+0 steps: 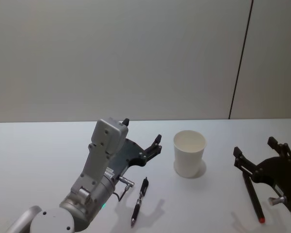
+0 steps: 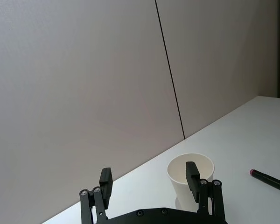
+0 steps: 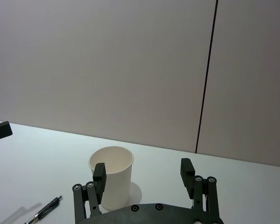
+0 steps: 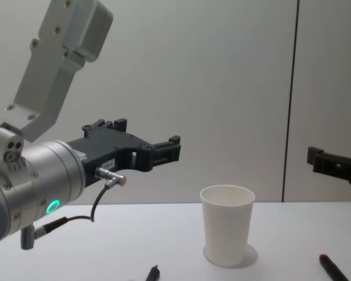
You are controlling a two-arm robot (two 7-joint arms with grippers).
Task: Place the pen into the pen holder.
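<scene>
Black pen lies flat on the white counter at the lower centre of the head view, with bare counter between it and the pen holder. That single white paper cup stands upright at centre right, mouth open. A second pen, dark with a red tip, lies at lower right, beneath the right gripper. The left gripper hovers just left of the cup, higher in the frame than the black pen. Both grippers' jaws are spread wide and hold nothing.
</scene>
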